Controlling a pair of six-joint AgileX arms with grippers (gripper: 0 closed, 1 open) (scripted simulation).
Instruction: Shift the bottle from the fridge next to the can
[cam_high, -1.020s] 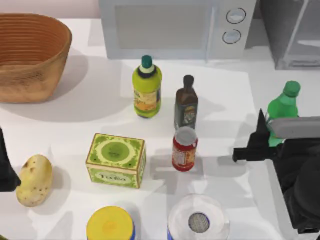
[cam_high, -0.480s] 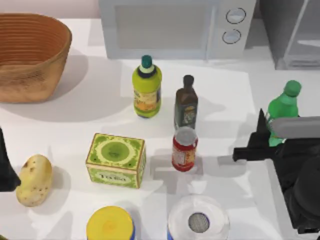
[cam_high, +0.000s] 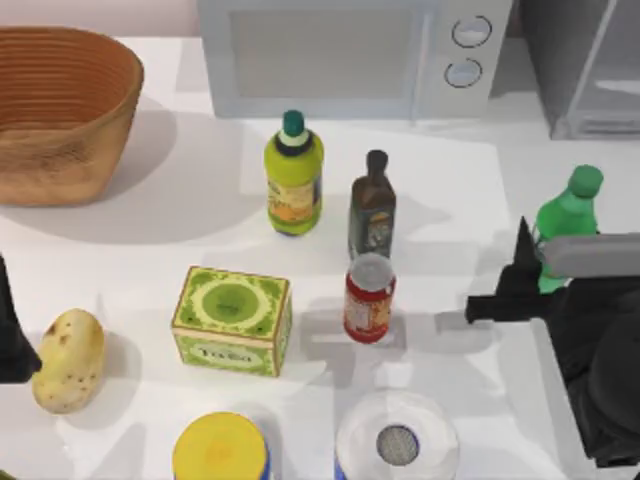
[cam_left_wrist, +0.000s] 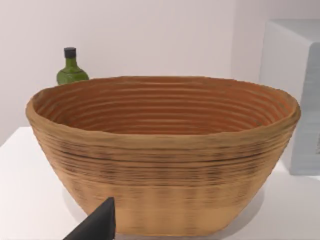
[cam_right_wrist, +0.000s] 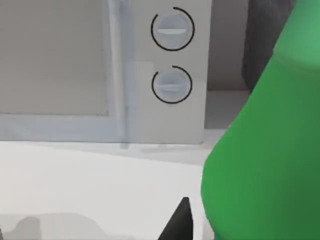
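The bright green bottle (cam_high: 565, 215) is held slightly tilted above the table at the right, in front of the grey fridge (cam_high: 585, 60) in the back right corner. My right gripper (cam_high: 553, 258) is shut around its lower body, which a grey part of the arm hides. In the right wrist view the bottle (cam_right_wrist: 265, 150) looms close beside a black fingertip (cam_right_wrist: 181, 222). The red can (cam_high: 369, 298) stands near the table's middle, well to the left of the bottle. My left gripper (cam_high: 10, 340) is parked at the left edge.
A white microwave (cam_high: 350, 55) lines the back. A yellow-green bottle (cam_high: 294, 178) and a dark brown bottle (cam_high: 372, 208) stand behind the can. A green box (cam_high: 232, 320), potato (cam_high: 68, 360), wicker basket (cam_high: 60, 110), yellow-lidded tub (cam_high: 220, 450) and white-lidded container (cam_high: 397, 440) are also here.
The green bottle's cap has shifted slightly down and to the right in the top view. The right arm has barely moved; the left arm is still.
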